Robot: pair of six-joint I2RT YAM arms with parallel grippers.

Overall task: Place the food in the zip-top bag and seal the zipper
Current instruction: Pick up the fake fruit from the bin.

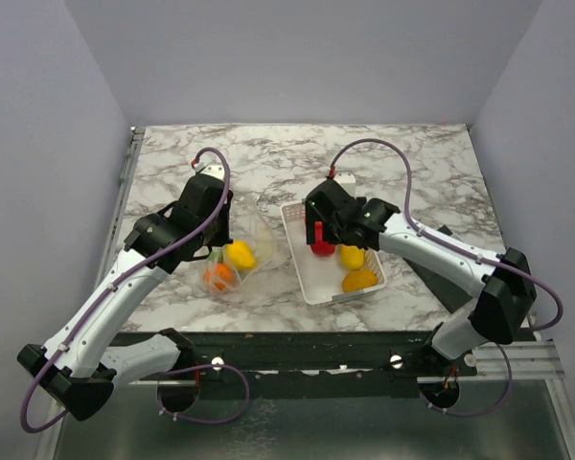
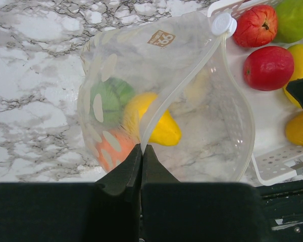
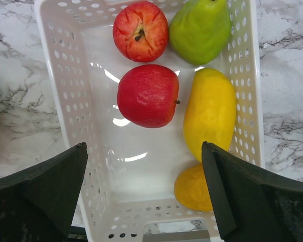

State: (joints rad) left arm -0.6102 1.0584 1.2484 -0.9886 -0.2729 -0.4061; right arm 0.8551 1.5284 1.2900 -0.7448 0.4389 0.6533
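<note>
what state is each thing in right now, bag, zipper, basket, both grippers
zip-top bag, mouth open, green fruit, yellow fruit and orange fruit inside
zipper, unsealed, slider at its far end
left gripper, shut on the zipper
right gripper, open and empty over the basket
basket, upright, five fruits inside, not yet bagged

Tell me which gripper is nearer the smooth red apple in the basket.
Right. The right gripper hangs open above the basket, the smooth red apple just ahead; the left gripper is beside the basket, shut on the zip-top bag.
</note>
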